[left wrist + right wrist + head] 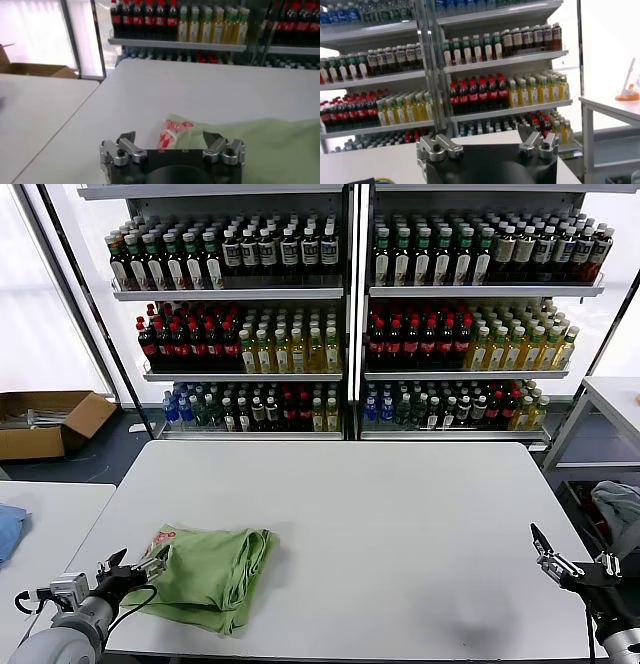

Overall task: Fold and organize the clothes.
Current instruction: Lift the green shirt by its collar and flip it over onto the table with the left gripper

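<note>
The light green polo shirt (212, 571) lies folded in a bundle on the white table (400, 514), near its front left corner. Its red-and-white checkered logo (162, 539) shows at the bundle's left edge and in the left wrist view (172, 132). My left gripper (130, 568) is open and empty, just left of the shirt's edge, with the logo between its fingertips (128, 136) in the wrist view. My right gripper (541, 553) is open and empty at the table's front right edge, far from the shirt.
Shelves of bottles (340, 314) stand behind the table. A second white table (50, 514) with a blue cloth (10, 529) is at the left. A cardboard box (45, 422) sits on the floor. A grey-blue cloth (620, 506) lies at the right.
</note>
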